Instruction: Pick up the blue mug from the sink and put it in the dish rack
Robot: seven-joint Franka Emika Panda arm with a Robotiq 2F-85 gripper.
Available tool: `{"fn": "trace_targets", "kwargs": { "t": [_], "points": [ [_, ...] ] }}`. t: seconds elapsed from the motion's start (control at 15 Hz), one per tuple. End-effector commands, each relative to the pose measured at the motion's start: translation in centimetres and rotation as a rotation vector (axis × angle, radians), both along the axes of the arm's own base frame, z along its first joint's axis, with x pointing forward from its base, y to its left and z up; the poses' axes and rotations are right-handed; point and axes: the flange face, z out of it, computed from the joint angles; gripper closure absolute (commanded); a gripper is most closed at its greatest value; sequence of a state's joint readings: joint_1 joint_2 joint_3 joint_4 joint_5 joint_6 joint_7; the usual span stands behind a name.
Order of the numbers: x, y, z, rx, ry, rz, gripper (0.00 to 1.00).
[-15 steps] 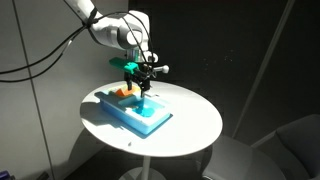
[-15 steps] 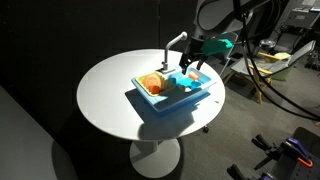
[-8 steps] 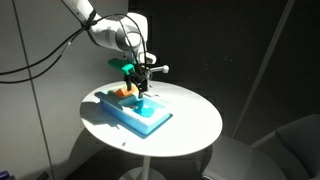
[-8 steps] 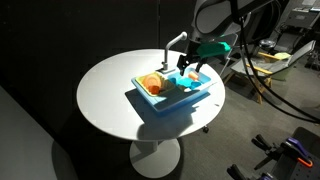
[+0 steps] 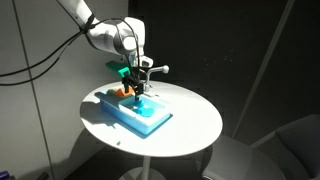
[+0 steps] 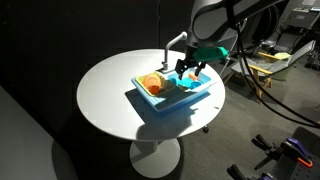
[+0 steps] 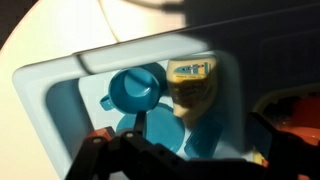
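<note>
Blue mug is sitting mouth-up in the sink, with the tray unit resting toward the desk edge nearest the arm. Pincer is hovering just above the basin, jaws spread wide, gripping nothing.

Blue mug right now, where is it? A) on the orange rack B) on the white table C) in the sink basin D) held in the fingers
C: the wrist view shows the blue mug sitting inside the sink.
</note>
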State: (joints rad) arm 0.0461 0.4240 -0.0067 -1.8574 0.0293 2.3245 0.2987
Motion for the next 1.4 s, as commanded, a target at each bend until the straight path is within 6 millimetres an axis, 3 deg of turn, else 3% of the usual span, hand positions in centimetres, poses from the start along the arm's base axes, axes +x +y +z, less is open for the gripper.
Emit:
{"fn": "trace_targets", "kwargs": {
  "t": [0.0,0.8,1.33],
  "points": [
    [-0.2,-0.4,-0.4,0.003,0.0,-0.039,0.0],
    [-1.8,-1.9,-2.8,-0.004,0.049,-0.054,0.0],
    [-1.8,-2.5,-3.4,-0.034,0.05,0.009,0.0]
  ]
}}
